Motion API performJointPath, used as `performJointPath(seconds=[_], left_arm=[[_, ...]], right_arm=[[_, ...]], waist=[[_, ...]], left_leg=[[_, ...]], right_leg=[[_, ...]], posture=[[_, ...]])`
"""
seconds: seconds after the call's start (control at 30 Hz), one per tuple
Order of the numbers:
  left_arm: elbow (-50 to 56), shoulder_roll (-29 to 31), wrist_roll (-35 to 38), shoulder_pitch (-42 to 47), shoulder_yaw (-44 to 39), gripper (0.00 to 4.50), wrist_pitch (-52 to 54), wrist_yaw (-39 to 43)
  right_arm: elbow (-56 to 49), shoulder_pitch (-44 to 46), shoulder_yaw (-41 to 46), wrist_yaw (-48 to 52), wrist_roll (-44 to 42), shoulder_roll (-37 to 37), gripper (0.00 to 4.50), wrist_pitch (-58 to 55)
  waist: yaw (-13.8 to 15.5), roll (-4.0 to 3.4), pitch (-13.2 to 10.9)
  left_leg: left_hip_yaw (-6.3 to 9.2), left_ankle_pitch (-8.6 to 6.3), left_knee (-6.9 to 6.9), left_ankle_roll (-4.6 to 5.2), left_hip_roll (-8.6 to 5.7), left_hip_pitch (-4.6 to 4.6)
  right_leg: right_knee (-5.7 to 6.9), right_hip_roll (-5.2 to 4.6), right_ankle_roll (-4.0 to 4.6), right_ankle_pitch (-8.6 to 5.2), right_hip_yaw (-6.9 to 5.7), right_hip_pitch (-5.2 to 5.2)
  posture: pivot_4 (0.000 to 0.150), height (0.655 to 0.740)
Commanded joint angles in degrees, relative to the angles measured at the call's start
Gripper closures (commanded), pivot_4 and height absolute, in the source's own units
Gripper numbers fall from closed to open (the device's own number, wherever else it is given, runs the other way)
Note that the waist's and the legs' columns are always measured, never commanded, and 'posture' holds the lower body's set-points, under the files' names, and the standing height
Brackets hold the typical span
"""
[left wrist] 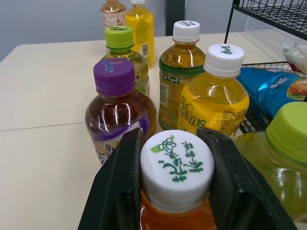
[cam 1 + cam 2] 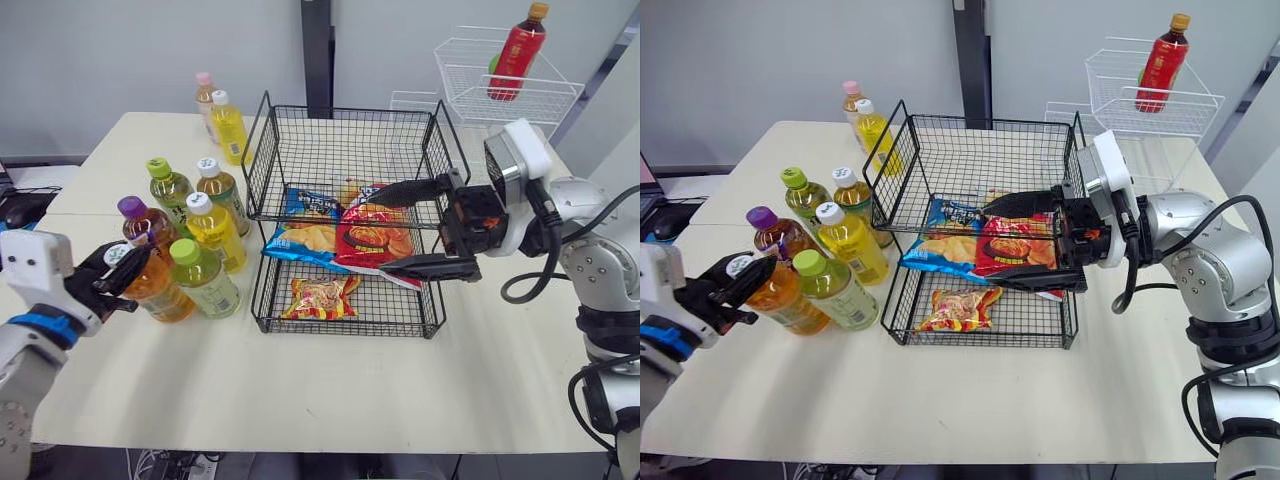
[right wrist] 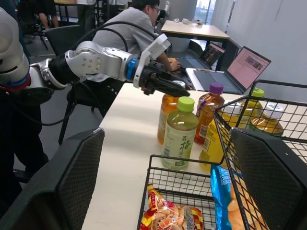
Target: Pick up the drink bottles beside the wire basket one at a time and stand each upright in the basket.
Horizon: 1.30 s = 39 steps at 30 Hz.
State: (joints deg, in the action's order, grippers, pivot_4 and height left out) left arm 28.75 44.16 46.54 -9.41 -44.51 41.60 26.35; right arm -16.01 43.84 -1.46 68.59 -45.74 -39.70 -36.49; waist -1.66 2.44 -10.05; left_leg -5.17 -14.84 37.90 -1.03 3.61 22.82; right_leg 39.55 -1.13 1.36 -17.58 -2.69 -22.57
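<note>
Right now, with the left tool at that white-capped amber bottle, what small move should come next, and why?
Probably a short, straight lift. The left tool is shut on the white cap of the amber bottle, which stands on the table. The purple-capped bottle and green-capped bottle crowd it, so tilting or dragging sideways would likely knock them.

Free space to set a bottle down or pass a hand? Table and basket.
Free: the basket's bare upper tier; the table's front strip, before bottles and basket; the table right of the basket. Crowded: the bottle cluster left of the basket, where the left end effector clamps the orange bottle; lower tier holds snack bags, open right end effector at their right end.
</note>
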Motion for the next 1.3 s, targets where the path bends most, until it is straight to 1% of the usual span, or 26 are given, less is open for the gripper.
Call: performJointPath(seconds=[0.03, 0.07, 0.13, 0.2, 0.27, 0.33, 0.37, 0.43, 0.47, 0.53, 0.57, 0.63, 0.67, 0.77, 0.87, 0.97, 1.03, 1.2, 1.3], left_arm=[[1.81, 8.50, 8.24, 1.14, -10.19, 3.15, 5.32, 5.24], [1.31, 10.43, 9.98, 1.23, -11.57, 3.15, 7.29, 6.16], [-0.88, 16.08, 12.59, 2.59, -14.66, 3.15, 11.27, 8.25], [-5.57, 22.40, 15.75, 7.55, -16.23, 3.15, 14.19, 8.92], [-11.02, 28.34, 18.54, 13.53, -15.36, 3.15, 16.55, 9.25], [-17.30, 33.89, 20.31, 20.91, -11.23, 3.15, 16.53, 10.03], [-21.03, 36.72, 21.10, 25.35, -7.48, 3.15, 15.22, 10.56], [-27.09, 40.35, 22.91, 34.71, 1.51, 3.15, 12.30, 11.72], [-29.36, 40.77, 22.54, 41.17, 7.83, 3.15, 10.74, 12.65], [-33.06, 38.18, 20.20, 55.55, 19.24, 3.15, 10.04, 14.36], [-35.17, 35.04, 17.26, 63.98, 25.01, 3.15, 10.14, 15.46], [-40.68, 28.43, 10.96, 78.14, 33.66, 3.15, 10.24, 18.14], [-43.70, 24.92, 7.30, 84.00, 37.38, 3.15, 9.37, 19.62], [-52.35, 16.79, -0.77, 94.78, 43.70, 3.15, 6.89, 24.52], [-59.70, 7.87, -7.21, 101.50, 47.74, 3.15, 2.22, 29.58], [-66.40, -0.02, -11.25, 106.13, 48.39, 3.15, -1.98, 32.86], [-70.79, -4.53, -13.82, 108.41, 48.16, 3.15, -5.25, 33.99], [-80.34, -16.42, -20.48, 110.34, 48.62, 3.15, -16.73, 34.94], [-85.13, -21.66, -23.78, 110.84, 48.33, 3.15, -23.00, 34.44]], right_arm=[[-1.00, 0.40, 2.28, -1.01, 0.52, -0.63, 0.00, 0.94], [-1.00, 0.31, 2.43, -1.30, 0.66, -0.68, 0.00, 0.91], [-1.14, 0.01, 2.93, -2.09, 0.89, -0.85, 0.00, 0.81], [-1.83, -0.76, 3.72, -2.97, 1.06, -1.48, 0.00, 0.54], [-2.76, -1.82, 4.85, -3.87, 0.69, -2.45, 0.00, -0.24], [-4.01, -3.22, 6.51, -5.20, 0.24, -3.72, 0.00, -1.14], [-4.82, -4.10, 7.61, -6.27, -0.13, -4.36, 0.00, -1.72], [-6.39, -5.83, 9.53, -8.34, -0.64, -5.12, 0.00, -2.63], [-7.28, -6.86, 10.31, -9.39, -0.86, -5.33, 0.00, -3.02], [-8.81, -8.38, 11.25, -11.50, -1.11, -5.26, 0.00, -3.51], [-9.78, -9.24, 11.93, -12.78, -1.46, -5.15, 0.00, -3.81], [-11.64, -10.64, 13.04, -15.31, -2.26, -4.95, 0.00, -4.53], [-12.71, -11.61, 13.68, -16.44, -2.57, -4.96, 0.00, -4.84], [-15.21, -13.62, 14.68, -19.55, -3.26, -4.85, 0.00, -5.51], [-17.84, -15.68, 16.07, -23.47, -3.90, -4.68, 0.00, -5.95], [-19.27, -16.54, 16.77, -26.98, -4.21, -4.58, 0.00, -6.64], [-20.11, -17.15, 17.76, -29.05, -4.74, -4.93, 0.00, -7.11], [-22.81, -19.66, 23.87, -34.76, -8.09, -6.20, 0.00, -8.84], [-24.28, -21.26, 27.09, -37.58, -11.58, -7.53, 0.00, -10.79]], waist=[[0.03, 0.03, -0.01], [0.10, 0.03, -0.01], [0.27, -0.06, -0.06], [0.51, 0.01, -0.06], [0.90, 0.14, -0.14], [1.07, 0.15, -0.18], [1.14, 0.16, -0.18], [1.33, 0.13, -0.19], [1.37, 0.12, -0.19], [1.60, 0.05, -0.24], [1.84, 0.05, -0.24], [2.46, 0.12, -0.29], [2.97, 0.22, -0.30], [2.91, 0.25, -0.33], [2.77, 0.27, -0.32], [2.64, 0.25, -0.34], [2.34, 0.25, -0.34], [1.90, 0.20, -0.36], [1.82, 0.20, -0.36]], left_leg=[[0.03, 0.00, 0.01, 0.00, 0.00, 0.04], [0.04, 0.01, 0.01, -0.01, 0.00, 0.06], [0.05, 0.00, 0.02, -0.01, -0.05, 0.06], [0.08, 0.00, 0.02, -0.01, -0.05, 0.07], [0.13, 0.01, 0.03, -0.01, -0.05, 0.08], [0.16, 0.02, 0.01, -0.03, -0.03, 0.12], [0.13, 0.02, 0.02, -0.03, -0.06, 0.13], [0.07, 0.01, -0.03, -0.04, -0.07, 0.13], [0.05, 0.02, -0.04, -0.05, -0.07, 0.14], [0.04, 0.02, -0.07, -0.05, -0.09, 0.13], [0.03, 0.02, -0.07, -0.05, -0.06, 0.15], [0.14, 0.03, 0.04, -0.06, -0.11, 0.18], [0.14, 0.04, 0.07, -0.07, -0.10, 0.22], [0.05, 0.09, 0.16, -0.15, -0.14, 0.28], [-0.08, 0.15, 0.16, -0.26, -0.14, 0.40], [-0.13, 0.19, 0.27, -0.30, -0.11, 1.03], [-0.16, 0.19, 0.26, -0.30, -0.11, 1.13], [-0.26, 0.19, 0.16, -0.30, -0.13, 1.18], [-0.26, 0.20, 0.22, -0.30, -0.13, 1.15]], right_leg=[[0.00, 0.00, 0.00, 0.00, -0.02, -0.03], [0.00, 0.00, 0.00, 0.00, -0.04, -0.04], [-0.04, -0.04, -0.01, 0.00, -0.05, -0.01], [-0.07, -0.03, -0.02, 0.00, -0.08, 0.00], [-0.03, -0.02, -0.01, -0.01, -0.14, -0.01], [-0.08, 0.02, -0.01, -0.01, -0.17, -0.07], [-0.08, 0.01, -0.02, -0.01, -0.13, -0.07], [-0.16, 0.01, -0.03, -0.01, -0.09, -0.07], [-0.18, 0.02, -0.03, -0.01, -0.09, -0.08], [-0.22, 0.03, -0.03, -0.02, -0.08, -0.05], [-0.22, 0.06, -0.03, -0.01, -0.09, -0.09], [-0.11, 0.13, -0.05, -0.03, -0.14, -0.03], [-0.12, 0.18, -0.06, -0.01, -0.14, -0.08], [-0.14, 0.20, -0.14, 0.02, 0.00, -0.12], [-0.17, 0.20, -0.16, 0.01, 0.15, -0.32], [-0.03, 0.20, -0.14, 0.01, 0.20, -1.00], [-0.03, 0.19, -0.14, 0.02, 0.23, -1.12], [-0.03, 0.18, -0.13, 0.01, 0.32, -1.24], [0.04, 0.18, -0.13, 0.01, 0.33, -1.21]], posture=[[0.150, 0.7400], [0.150, 0.7400], [0.150, 0.7400], [0.150, 0.7400], [0.150, 0.7400], [0.150, 0.7400], [0.150, 0.7400], [0.150, 0.7400], [0.150, 0.7400], [0.150, 0.7400], [0.150, 0.7400], [0.150, 0.7400], [0.150, 0.7400], [0.150, 0.7400], [0.150, 0.7400], [0.150, 0.7400], [0.150, 0.7400], [0.150, 0.7400], [0.150, 0.7400]])
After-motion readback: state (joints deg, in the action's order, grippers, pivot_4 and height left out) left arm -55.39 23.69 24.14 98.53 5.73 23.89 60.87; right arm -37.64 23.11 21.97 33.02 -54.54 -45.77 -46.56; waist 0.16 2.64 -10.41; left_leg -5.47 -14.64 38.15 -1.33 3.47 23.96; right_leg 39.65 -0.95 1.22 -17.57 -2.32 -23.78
